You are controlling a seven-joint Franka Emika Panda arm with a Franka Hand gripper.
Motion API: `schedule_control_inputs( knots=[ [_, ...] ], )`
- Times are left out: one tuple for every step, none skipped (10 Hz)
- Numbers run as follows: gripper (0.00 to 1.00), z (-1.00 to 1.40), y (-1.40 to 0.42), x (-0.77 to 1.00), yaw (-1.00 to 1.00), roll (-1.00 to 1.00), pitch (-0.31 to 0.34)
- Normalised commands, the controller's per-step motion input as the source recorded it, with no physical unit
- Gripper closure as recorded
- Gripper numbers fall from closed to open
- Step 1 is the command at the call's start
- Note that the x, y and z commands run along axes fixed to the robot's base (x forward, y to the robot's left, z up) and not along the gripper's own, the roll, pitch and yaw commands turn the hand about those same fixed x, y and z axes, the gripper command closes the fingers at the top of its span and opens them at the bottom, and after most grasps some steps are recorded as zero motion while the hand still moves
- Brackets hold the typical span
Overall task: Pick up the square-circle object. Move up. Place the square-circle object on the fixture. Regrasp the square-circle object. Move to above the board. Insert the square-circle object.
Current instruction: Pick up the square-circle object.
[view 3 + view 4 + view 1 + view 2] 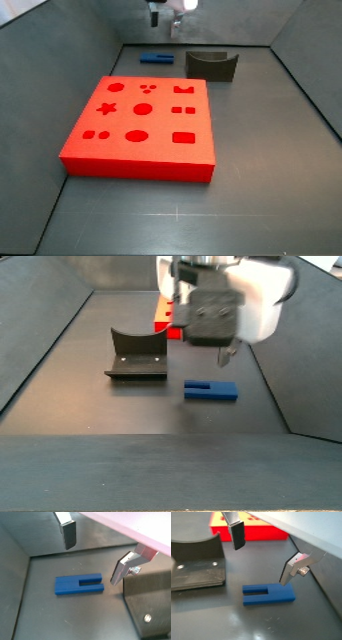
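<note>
Now we look at a wrist view, and we see the gripper (93,554) with its two silver fingers (67,533) spread wide apart, holding nothing. The blue square-circle object (72,585) lies flat on the dark floor under the gap, not touching either finger.

Next, in a wrist view, we see the same blue piece (268,594) on the floor with its two prongs side by side. The gripper (262,555) hangs open above it. The fixture (196,563) sits at the left edge, and the red board (254,530) shows behind the fingers.

Then, in a side view, the board (140,127) fills the middle of the frame. The blue piece (158,58) is small near the top, just beside the fixture (210,63). The gripper (166,17) is above them.

Last, in a side view, the gripper (225,353) hangs right of center. The blue piece (210,390) lies below it, with the fixture (135,354) to its left and the board (164,315) behind.
</note>
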Motion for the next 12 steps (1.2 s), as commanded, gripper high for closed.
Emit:
schedule_control_inputs(
  knots=[
    [0.00,-0.49,-0.06,-0.06,-0.94,-0.11,-0.220],
    [0.00,-0.49,-0.07,-0.07,-0.93,-0.12,-0.223],
    [0.00,-0.44,-0.07,-0.07,-0.92,-0.13,-0.229],
    [0.00,-0.35,-0.09,-0.07,-0.89,-0.18,-0.263],
    [0.00,-0.25,-0.07,-0.06,-0.82,-0.26,-0.291],
    [0.00,-0.20,0.00,0.00,-0.73,-0.35,-0.274],
    [0.00,-0.18,-0.09,-0.03,-0.86,-0.23,-0.257],
    [0.00,-0.18,-0.08,0.00,-0.93,-0.16,-0.189],
    [0.00,-0.33,0.00,0.00,-0.89,-0.13,-0.067],
    [0.00,-0.40,0.05,0.02,-0.70,-0.22,-0.066],
    [0.00,-0.33,0.32,0.07,-0.34,-0.37,-0.086],
    [0.00,-0.26,0.35,0.14,-0.25,-0.42,-0.066]
  ],
)
